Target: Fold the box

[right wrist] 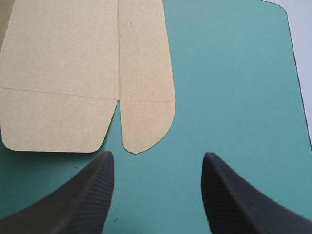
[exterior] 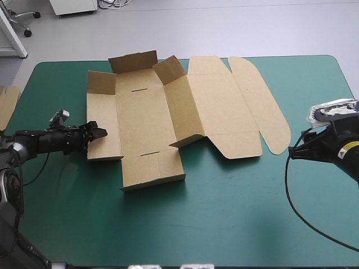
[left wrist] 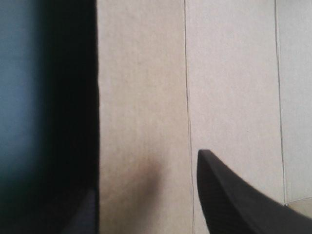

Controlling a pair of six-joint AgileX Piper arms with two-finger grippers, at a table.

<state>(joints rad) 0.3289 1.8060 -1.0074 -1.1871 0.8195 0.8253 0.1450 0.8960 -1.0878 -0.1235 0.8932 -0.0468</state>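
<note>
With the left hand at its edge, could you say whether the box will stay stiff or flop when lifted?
Probably stiff within panels but hinging at creases: flaps of the box stand along scored lines. It looks thin, likely light, so a push may slide it over the teal-green cover.

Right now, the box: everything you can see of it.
The box is a cut sheet of brown board lying mostly flat on the teal-green cover, toward the table's far side. Its far flaps and the wall beside the lid stand partly raised; the lid, with rounded flaps, lies flat. The left gripper, open, is over its left wall; the right gripper, open, is short of the lid, apart.
</note>
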